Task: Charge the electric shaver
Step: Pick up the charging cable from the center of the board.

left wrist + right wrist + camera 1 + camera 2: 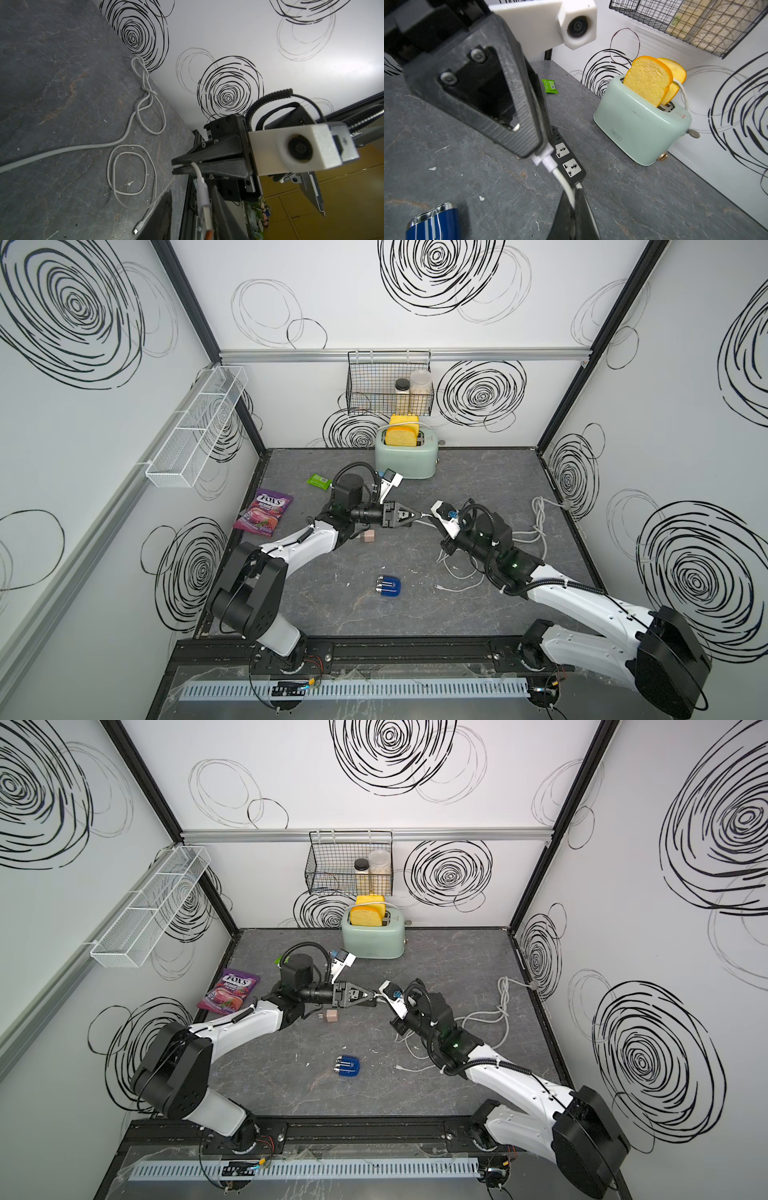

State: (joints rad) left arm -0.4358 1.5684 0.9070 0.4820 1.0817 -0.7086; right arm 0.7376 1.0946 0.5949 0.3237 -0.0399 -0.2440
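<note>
I saw the toaster (633, 128) as smooth and satin-finished. In front of it, the electric shaver (436, 225) looked glossy plastic with polished metal heads, the cable (568, 187) smooth plastic, the tabletop (633, 197) matt and stone-like.

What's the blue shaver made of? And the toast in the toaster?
The shaver looks like glossy blue plastic, with mirror-shiny heads, maybe metal. The toast looks like spongy foam, probably pretend: its crust is bright orange.
</note>
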